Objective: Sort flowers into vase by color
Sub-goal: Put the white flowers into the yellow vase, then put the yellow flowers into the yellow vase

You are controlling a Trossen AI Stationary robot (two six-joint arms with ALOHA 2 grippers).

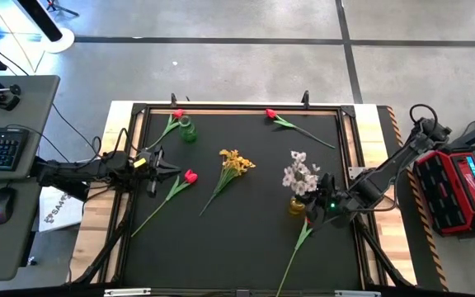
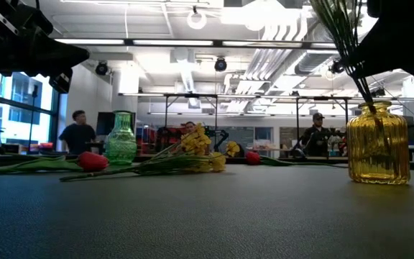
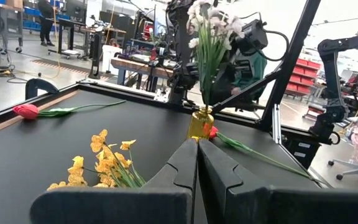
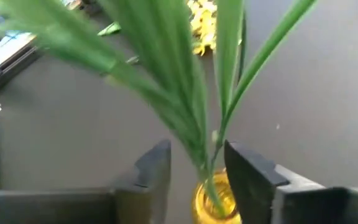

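White spray: the pale white-pink blossom spray (image 1: 302, 175) stands with its stems down in the yellow vase (image 1: 296, 205), on the right side of the tabletop (image 1: 246, 231).
Right claw: the right claw (image 4: 197, 163) sits at the vase mouth with its fingers (image 4: 155, 168) parted on either side of the green stems, a gap showing on each side; it looks released, not clenched.
Step in hand: judged as the end of placing the white spray; the stems are already in the vase.
Next move: likely calls for lifting the claw clear without snagging the leaves or tipping the vase, then reaching for another flower.
Other flowers: a red tulip (image 1: 190, 176) lies left of centre, the yellow-blossom spray (image 1: 236, 161) lies mid-table, a second red bloom (image 1: 270, 114) lies at the far edge, and another (image 1: 178, 114) is by the green vase (image 1: 188, 130); one more stem (image 1: 297, 247) lies just beside the yellow vase.
Left claw: the left claw (image 3: 197, 158) is clenched shut and empty, near the left edge.
Surface: black matte tabletop with a wooden border.
Room: an open workshop with ceiling lights, benches and people standing well behind.
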